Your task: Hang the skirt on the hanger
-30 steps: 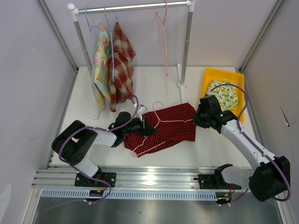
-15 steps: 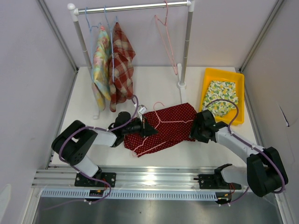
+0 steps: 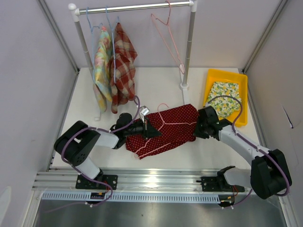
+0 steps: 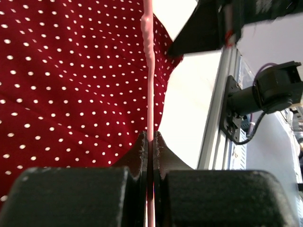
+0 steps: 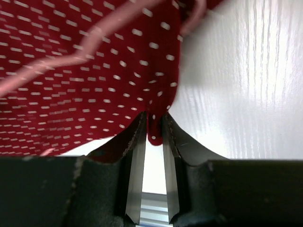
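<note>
**One high overview, two close wrist views**

The top camera looks down from above and behind the arm bases. It takes in the whole counter (image 3: 156, 90), from the clothes rail (image 3: 132, 7) to the yellow bin (image 3: 227, 73). Each wrist camera sits just behind its own jaws, very near the red dotted skirt (image 3: 175, 130). The left one faces across the cloth toward the aluminium rail (image 4: 220, 109), and the right one faces the skirt's edge. All three views share the skirt.

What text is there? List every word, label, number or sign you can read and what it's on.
None: no words, labels, numbers or signs can be read in any view.
The skirt carries only white dots, the hanger is bare pink wire, the yellow bin is unmarked, and the hung cloths show patterns without lettering.
</note>
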Tool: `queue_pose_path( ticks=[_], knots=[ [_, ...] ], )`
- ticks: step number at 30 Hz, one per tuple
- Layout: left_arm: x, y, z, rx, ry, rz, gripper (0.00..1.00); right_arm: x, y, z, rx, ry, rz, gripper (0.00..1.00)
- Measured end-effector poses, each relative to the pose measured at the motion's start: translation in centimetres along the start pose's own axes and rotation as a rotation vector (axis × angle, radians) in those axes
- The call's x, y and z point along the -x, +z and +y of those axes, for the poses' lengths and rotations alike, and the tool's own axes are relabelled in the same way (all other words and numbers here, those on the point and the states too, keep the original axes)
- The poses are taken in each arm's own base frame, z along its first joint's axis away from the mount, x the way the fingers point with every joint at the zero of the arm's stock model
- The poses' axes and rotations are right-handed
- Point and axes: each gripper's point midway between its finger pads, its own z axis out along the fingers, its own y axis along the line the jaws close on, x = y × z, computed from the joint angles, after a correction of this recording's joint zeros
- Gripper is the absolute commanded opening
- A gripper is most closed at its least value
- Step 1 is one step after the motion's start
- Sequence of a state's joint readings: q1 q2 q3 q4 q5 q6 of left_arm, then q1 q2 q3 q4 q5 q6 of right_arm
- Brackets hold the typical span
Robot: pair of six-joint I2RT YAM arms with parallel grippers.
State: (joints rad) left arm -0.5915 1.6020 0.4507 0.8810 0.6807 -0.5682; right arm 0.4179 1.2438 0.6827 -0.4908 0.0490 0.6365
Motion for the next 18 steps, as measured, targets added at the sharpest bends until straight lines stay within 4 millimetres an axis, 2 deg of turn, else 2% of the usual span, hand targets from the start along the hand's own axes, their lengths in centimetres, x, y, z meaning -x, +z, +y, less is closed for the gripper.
queue_pose_path(
  ticks=[5, 7, 11, 18],
  knots=[
    [-0.1, 0.1, -0.3, -0.032, -0.008, 0.004, 0.0, 3.4, -2.6, 2.4, 0.049, 0.003, -0.082, 0.24],
    [-0.2, 0.2, -0.4, -0.039, -0.012, 0.004, 0.0, 4.1, -3.2, 2.9, 0.058, 0.003, -0.098, 0.24],
    [0.3, 0.2, -0.6, -0.051, -0.013, -0.013, 0.0, 4.4, -3.5, 3.0, 0.054, 0.001, -0.099, 0.24],
    [0.4, 0.0, 0.1, -0.026, -0.032, -0.016, 0.0, 3.7, -3.3, 2.4, 0.027, -0.005, -0.07, 0.21]
  ],
)
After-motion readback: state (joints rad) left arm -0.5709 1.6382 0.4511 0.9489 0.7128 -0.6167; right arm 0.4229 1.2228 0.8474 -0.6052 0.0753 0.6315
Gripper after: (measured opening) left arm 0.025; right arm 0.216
